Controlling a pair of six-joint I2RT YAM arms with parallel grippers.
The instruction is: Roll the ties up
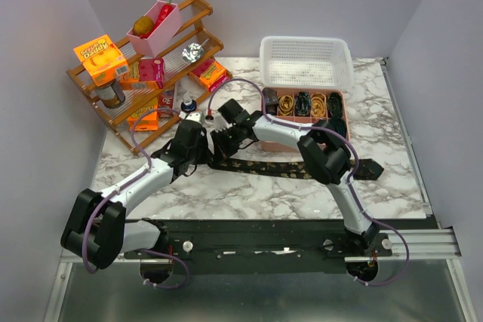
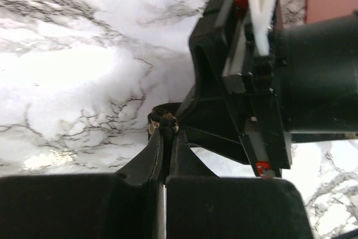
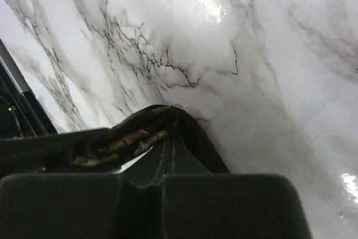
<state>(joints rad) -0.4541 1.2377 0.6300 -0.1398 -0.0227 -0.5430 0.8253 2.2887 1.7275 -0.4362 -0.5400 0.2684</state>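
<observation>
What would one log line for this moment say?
tie: stretched along table | left gripper: shut on tie end | right gripper: shut on same end

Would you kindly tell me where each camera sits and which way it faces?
Top external: fixed above and behind the arms, looking down at the marble table; left arm and right arm show, bases at bottom.
Left wrist: on the left arm, facing down along its shut left claw; the right arm crosses the right side.
Right wrist: on the right arm, facing down along its right claw, shut on the tie.
Shared: both wrist views show the tie.
</observation>
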